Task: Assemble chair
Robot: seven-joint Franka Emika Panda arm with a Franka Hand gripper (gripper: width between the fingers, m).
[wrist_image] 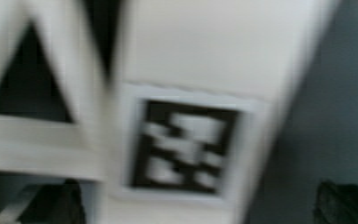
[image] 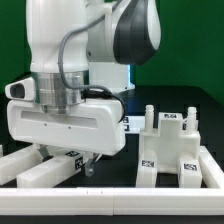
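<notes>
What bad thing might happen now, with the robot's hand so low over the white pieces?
1. The open gripper hangs low over the matte white plastic bars; it might bump one askew instead of grabbing it.
2. The wrist view is blurry and the tagged white plastic part fills it, so the fingers may close off-centre and let it slip.
3. The blocky white plastic piece with pegs stands nearby; a lifted bar might knock it.

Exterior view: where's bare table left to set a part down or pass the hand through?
Free: the dark table strip between the hand and the blocky chair part, bordered in front by the long white bar; also behind that part, toward the exterior view's right. Crowded: under the hand, where bars lie.
</notes>
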